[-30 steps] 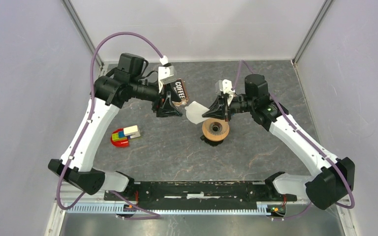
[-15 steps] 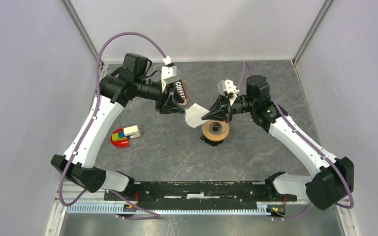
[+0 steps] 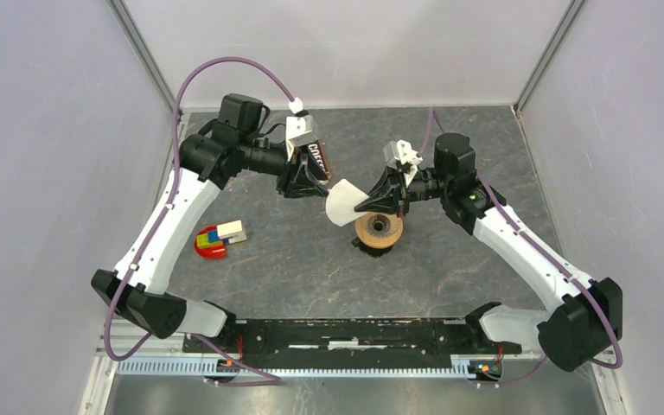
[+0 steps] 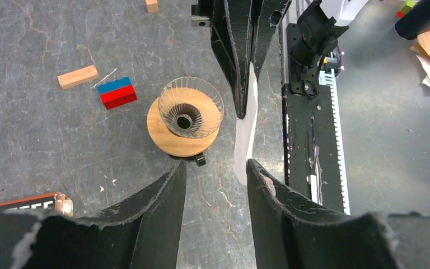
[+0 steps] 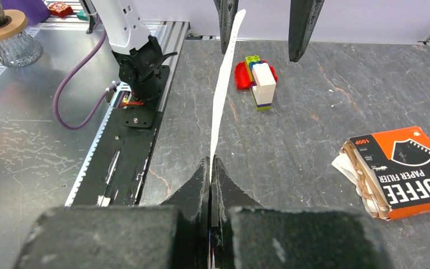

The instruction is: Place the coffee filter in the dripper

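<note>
Half closes parted left gripper [image 3: 320, 190] over thin white paper coffee filter [image 3: 343, 205] pinched in right gripper [image 3: 365, 204], likely to open it for tan ribbed dripper [image 3: 379, 228].

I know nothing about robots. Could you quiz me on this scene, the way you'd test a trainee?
1. True or false: the coffee filter already sits in the dripper.
2. Which arm's fingers pinch the filter?
3. Fill in: the orange packet reads COFFEE PAPER ____.
Key: 1 false, it is held in the air; 2 the right fingers; 3 FILTER.
</note>
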You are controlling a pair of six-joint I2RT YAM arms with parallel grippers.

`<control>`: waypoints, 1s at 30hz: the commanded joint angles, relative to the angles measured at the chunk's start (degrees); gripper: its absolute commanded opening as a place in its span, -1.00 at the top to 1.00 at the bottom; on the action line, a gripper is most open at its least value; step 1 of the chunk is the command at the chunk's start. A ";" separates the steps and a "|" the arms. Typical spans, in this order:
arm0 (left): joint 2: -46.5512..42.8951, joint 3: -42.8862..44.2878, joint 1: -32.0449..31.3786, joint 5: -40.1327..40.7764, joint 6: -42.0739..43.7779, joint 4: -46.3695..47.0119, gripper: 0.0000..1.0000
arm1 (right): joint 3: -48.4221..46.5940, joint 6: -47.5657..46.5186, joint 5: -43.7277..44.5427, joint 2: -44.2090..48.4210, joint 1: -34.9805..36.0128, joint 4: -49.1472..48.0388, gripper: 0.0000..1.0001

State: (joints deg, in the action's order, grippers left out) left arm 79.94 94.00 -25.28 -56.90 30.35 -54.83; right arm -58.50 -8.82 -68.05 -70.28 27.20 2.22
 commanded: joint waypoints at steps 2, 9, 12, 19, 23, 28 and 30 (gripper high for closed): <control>-0.31 0.49 -0.86 -1.02 -2.44 3.25 -0.01 | 0.24 1.55 -1.88 1.40 -0.31 -3.92 1.00; 0.04 0.40 -1.77 -1.96 -2.47 3.32 -0.01 | 0.76 3.08 -1.81 1.46 -0.43 -5.47 1.00; 0.16 0.26 -2.05 -2.15 -2.57 3.30 -0.01 | 0.89 3.08 -1.94 1.43 -0.42 -5.56 1.00; -0.79 -0.85 -2.06 -1.84 -1.69 2.78 -0.02 | 1.10 3.13 -1.37 1.35 -0.68 -5.60 1.00; -1.40 -0.04 -1.93 2.22 1.47 -0.28 0.02 | 1.15 3.19 -1.56 1.53 -0.81 -5.65 1.00; -1.59 -0.32 -1.79 2.80 -0.31 2.22 0.04 | 1.20 4.42 -2.33 1.44 -0.83 -6.78 1.00; -1.03 -0.39 -1.79 1.66 -1.66 3.45 0.05 | 1.41 5.18 -2.69 1.36 -0.82 -7.71 1.00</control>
State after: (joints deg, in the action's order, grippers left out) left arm 79.85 93.47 -27.11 -54.48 29.52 -54.08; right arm -57.39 -5.56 -68.86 -70.22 26.55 -2.22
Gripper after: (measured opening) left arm 0.481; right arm 0.007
